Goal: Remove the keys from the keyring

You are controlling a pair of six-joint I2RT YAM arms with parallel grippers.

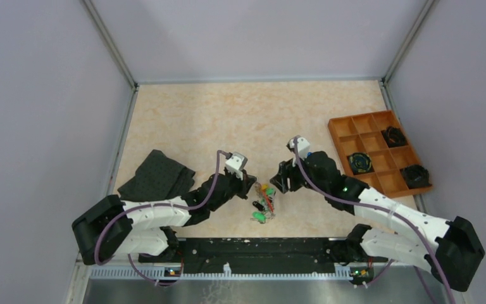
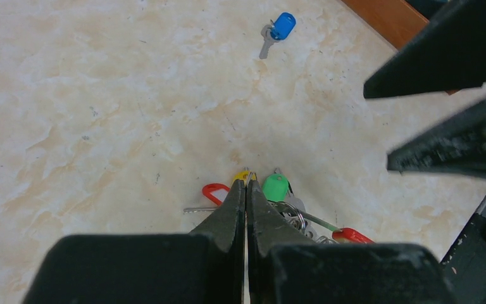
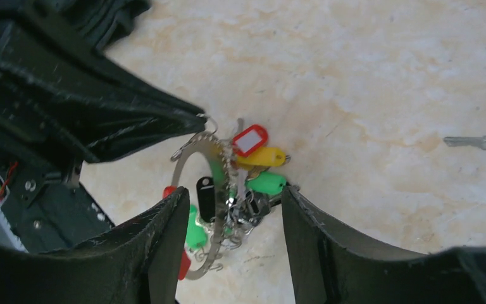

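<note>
The left gripper (image 2: 247, 182) is closed, pinching the keyring (image 3: 196, 140) at its tips. The right gripper (image 3: 233, 193) stands open beside the keys (image 3: 266, 182). If it closes on several together, I think it may pull the ring free.

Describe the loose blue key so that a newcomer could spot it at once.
Start at the orange compartment tray on the beige marbled table. Near its edge, on bare tabletop, lies the blue key. It is the only key lying alone; all the others are bunched on the keyring.
</note>
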